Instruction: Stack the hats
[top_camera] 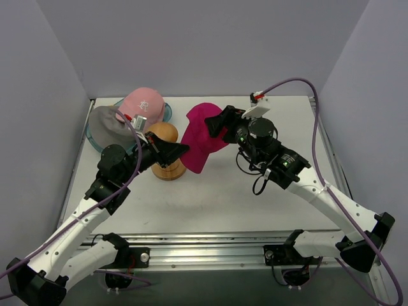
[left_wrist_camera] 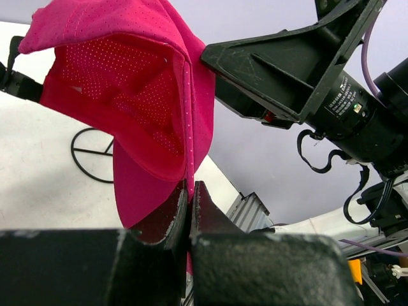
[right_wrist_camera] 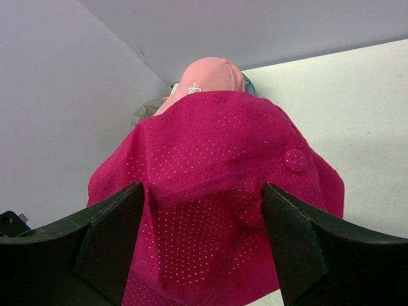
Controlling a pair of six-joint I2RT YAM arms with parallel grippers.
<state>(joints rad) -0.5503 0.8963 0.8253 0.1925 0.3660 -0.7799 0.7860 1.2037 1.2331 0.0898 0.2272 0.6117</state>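
Left: grey cap [top_camera: 107, 124] and light pink cap [top_camera: 145, 102] in the tub [top_camera: 167, 113]. Centre: your left gripper [left_wrist_camera: 189, 194] is clenched on the raised magenta cap [top_camera: 201, 137]. Right gripper [right_wrist_camera: 202, 191]: fingers flank the crown; it has no grip yet.

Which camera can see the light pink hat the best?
The top camera: nearly the whole light pink cap, logo included, shows at the back left by the grey cap. The right wrist camera shows only its top peeking over the magenta cap. The left wrist camera misses it.
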